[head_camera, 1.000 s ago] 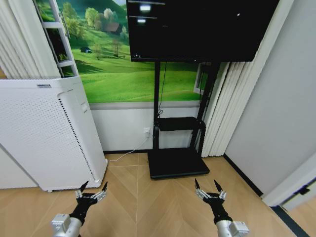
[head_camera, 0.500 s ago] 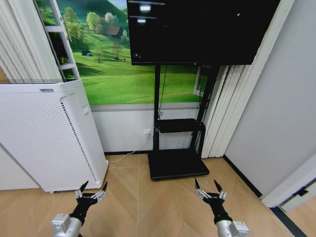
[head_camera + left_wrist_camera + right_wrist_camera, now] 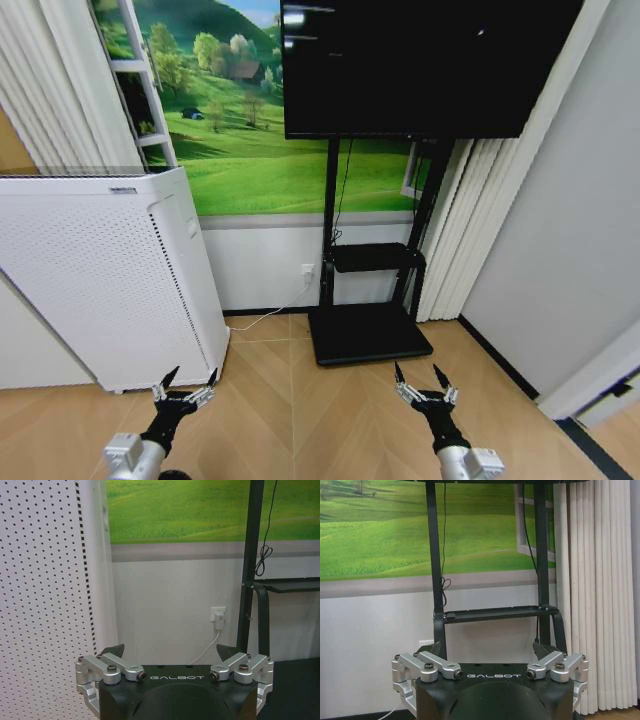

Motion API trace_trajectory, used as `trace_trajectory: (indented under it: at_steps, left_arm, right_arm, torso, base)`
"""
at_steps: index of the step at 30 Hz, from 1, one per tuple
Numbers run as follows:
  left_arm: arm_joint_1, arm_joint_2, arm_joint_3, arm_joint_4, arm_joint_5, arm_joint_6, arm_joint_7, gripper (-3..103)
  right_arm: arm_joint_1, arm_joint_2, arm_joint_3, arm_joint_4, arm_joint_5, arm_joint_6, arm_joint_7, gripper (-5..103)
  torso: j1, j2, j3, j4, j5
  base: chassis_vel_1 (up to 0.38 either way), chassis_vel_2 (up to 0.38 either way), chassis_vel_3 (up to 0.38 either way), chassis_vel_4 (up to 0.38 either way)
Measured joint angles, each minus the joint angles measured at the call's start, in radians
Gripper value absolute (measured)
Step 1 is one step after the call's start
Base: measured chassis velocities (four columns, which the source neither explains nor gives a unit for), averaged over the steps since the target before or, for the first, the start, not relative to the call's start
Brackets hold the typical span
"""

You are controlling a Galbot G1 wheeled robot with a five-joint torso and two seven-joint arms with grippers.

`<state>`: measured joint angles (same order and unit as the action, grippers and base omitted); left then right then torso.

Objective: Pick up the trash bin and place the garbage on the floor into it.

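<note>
Tan herringbone floor (image 3: 300, 400) is lying beneath both grippers, left gripper (image 3: 185, 385) and right gripper (image 3: 420, 378), each hanging spread wide, gripping nothing, facing the TV stand (image 3: 368, 335) ahead.

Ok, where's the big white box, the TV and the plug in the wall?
White box (image 3: 90, 280), head view, its dotted front panel.
TV (image 3: 420, 65), head view, middle of the dark screen.
Plug (image 3: 219, 623), left wrist view, the white plug in the wall socket.

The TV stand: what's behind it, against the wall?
Behind the TV stand hangs a green meadow mural above a white lower wall with a socket and white cord. The black screen covers whatever lies behind it.
</note>
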<state>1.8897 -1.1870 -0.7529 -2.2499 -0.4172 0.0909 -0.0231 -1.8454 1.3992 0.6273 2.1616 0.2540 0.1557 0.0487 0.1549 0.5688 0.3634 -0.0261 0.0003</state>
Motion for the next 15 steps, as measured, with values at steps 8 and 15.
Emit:
trace_trajectory:
  at_steps: [8, 15]
  left_arm:
    - [0.0, 0.0, 0.0, 0.0, 0.0, 0.0, 0.0, 100]
    - [0.0, 0.0, 0.0, 0.0, 0.0, 0.0, 0.0, 100]
  right_arm:
    - [0.0, 0.0, 0.0, 0.0, 0.0, 0.0, 0.0, 100]
    - [0.0, 0.0, 0.0, 0.0, 0.0, 0.0, 0.0, 100]
  torso:
    - [0.014, 0.035, 0.02, -0.0001, -0.0003]
    - [0.023, 0.057, 0.034, -0.0001, -0.0003]
  base:
    - [-0.021, -0.016, 0.014, 0.018]
    - [0.0, 0.0, 0.0, 0.0]
